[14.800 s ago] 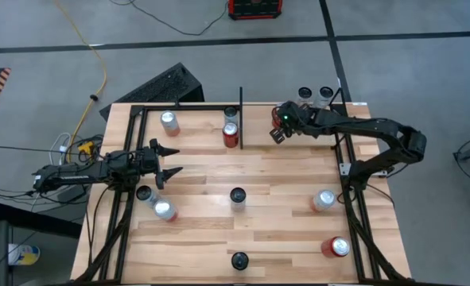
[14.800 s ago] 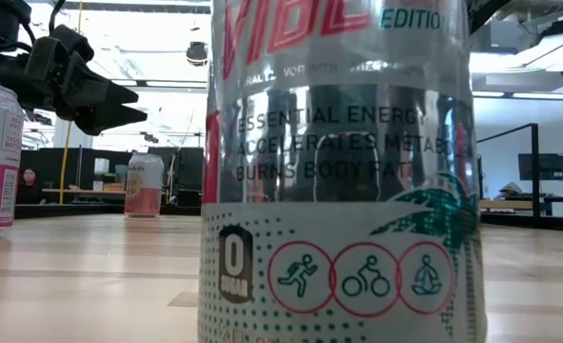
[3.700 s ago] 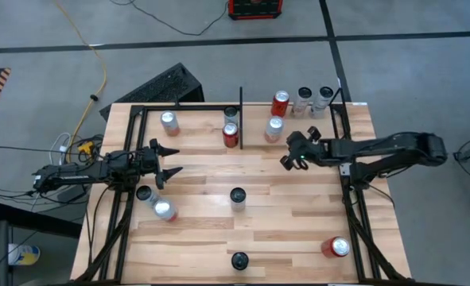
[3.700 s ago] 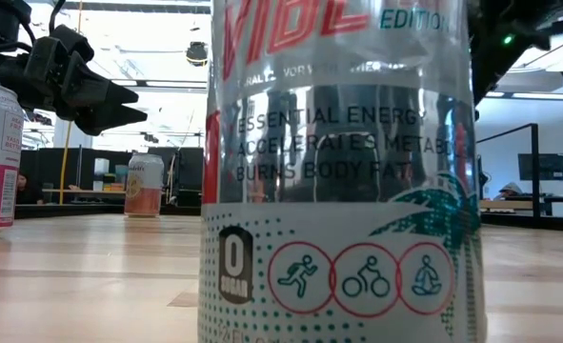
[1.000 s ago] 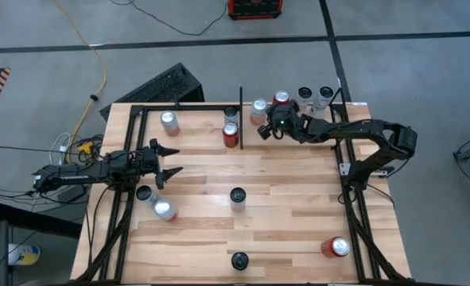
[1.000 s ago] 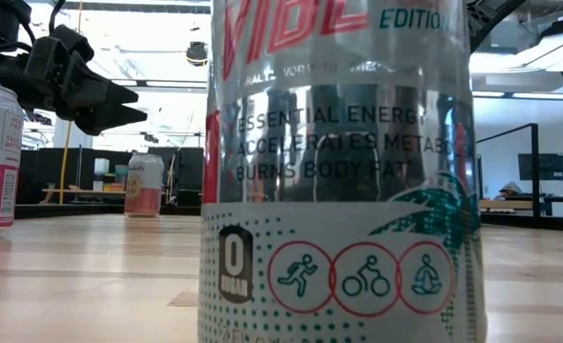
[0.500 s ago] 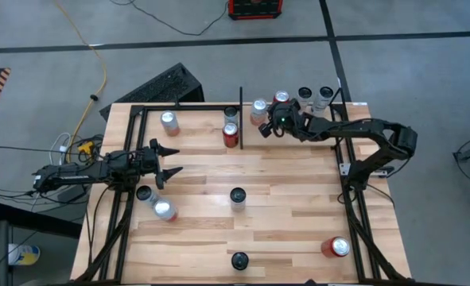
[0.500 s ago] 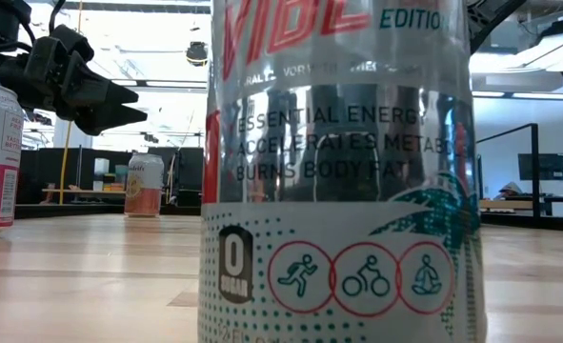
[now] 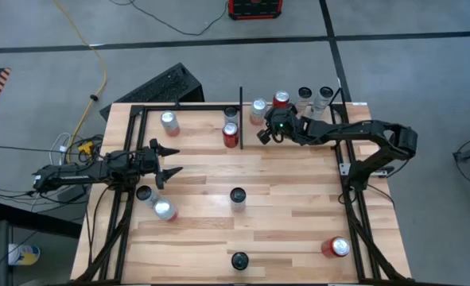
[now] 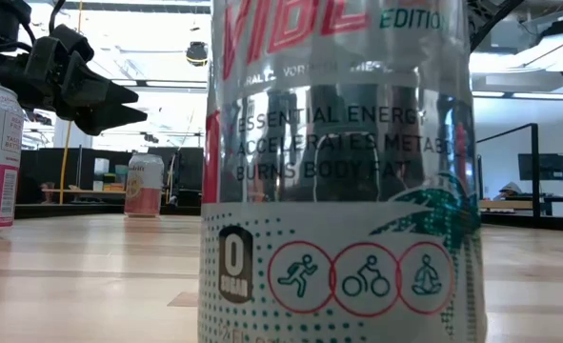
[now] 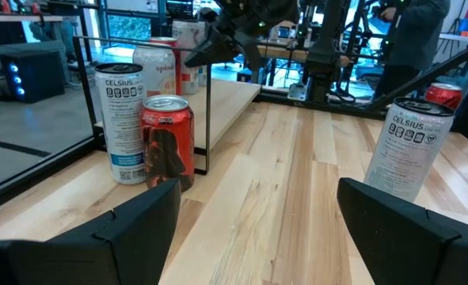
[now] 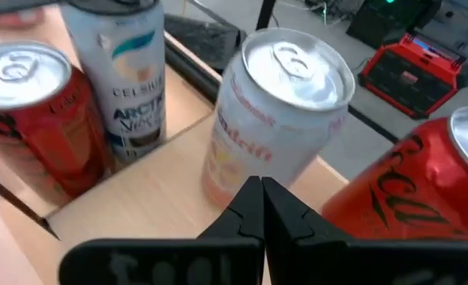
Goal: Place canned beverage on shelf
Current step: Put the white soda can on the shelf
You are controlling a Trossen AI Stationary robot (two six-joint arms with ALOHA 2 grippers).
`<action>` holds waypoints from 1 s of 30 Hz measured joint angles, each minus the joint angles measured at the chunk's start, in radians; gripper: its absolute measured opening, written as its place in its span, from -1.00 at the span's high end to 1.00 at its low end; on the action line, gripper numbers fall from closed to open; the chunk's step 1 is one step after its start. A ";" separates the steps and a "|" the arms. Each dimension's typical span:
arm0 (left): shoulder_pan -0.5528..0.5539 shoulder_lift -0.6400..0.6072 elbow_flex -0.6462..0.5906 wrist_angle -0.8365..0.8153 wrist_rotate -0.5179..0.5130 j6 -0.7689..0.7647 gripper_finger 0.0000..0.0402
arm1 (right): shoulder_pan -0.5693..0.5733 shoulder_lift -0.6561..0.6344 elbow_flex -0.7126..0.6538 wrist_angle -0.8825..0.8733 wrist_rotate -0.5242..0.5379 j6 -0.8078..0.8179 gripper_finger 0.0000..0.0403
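The shelf [image 9: 203, 119] is a raised wooden board at the table's far side, framed by black rails, with a divider bar [image 9: 241, 107] at its left end. A pale can [image 12: 285, 119] stands upright on it right of the divider, also in the high view [image 9: 258, 107], beside a red can [image 9: 280, 99]. My right gripper [image 9: 262, 136] is shut and empty just in front of the pale can; its fingertips meet in its wrist view [image 12: 261, 188]. My left gripper [image 9: 169, 160] is open and empty at the table's left, also in its wrist view [image 11: 257, 214] and the low view [image 10: 119, 100].
Left of the divider stand a red can [image 11: 168, 138], a Celsius can [image 11: 121, 119] and a far-left can [image 9: 168, 121]. Two pale cans [image 9: 314, 95] stand at the far right. Loose cans stand mid-table [image 9: 237, 195], near left [image 9: 161, 209], front [image 9: 240, 260] and front right [image 9: 339, 247].
My right gripper has moved left and a little toward the table's far edge, as has the pale can, which stays upright.
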 joint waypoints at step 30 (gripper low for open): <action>0.000 0.000 0.000 0.000 0.000 0.000 -0.63 | -0.008 0.007 0.000 0.091 -0.036 0.037 0.91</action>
